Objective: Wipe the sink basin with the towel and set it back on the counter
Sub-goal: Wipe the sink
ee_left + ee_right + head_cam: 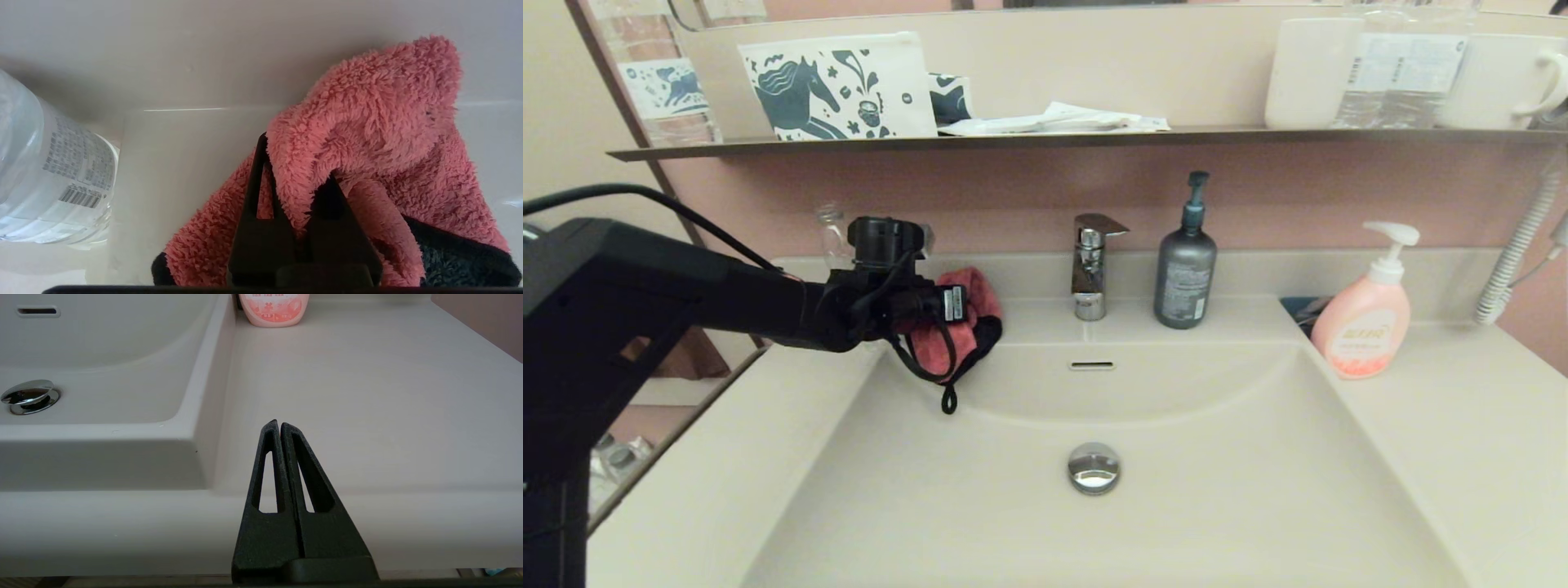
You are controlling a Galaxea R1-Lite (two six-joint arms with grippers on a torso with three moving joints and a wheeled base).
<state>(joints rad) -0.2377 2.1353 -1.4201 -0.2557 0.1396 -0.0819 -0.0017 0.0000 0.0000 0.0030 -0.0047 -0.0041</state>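
Observation:
The coral-pink towel (pixel 977 296) with black trim is bunched at the back left corner of the sink basin (pixel 1176 498), over the rim where the counter (pixel 1445 425) begins. My left gripper (pixel 941 315) is shut on the towel; its black loop dangles over the basin slope. In the left wrist view a fold of the towel (pixel 367 114) is pinched in the left gripper (pixel 297 159). The chrome drain plug (pixel 1094 467) and overflow slot (pixel 1092 365) are uncovered. My right gripper (pixel 278 424) is shut and empty at the counter's (pixel 367 396) front edge, right of the basin (pixel 102 347), outside the head view.
A clear plastic bottle (pixel 49 171) stands close beside the towel at the back left. A faucet (pixel 1094 265), a grey pump bottle (pixel 1185 273) and a pink soap dispenser (pixel 1364 327) line the back. A shelf (pixel 1054 140) overhangs, and a coiled cord (pixel 1515 253) hangs far right.

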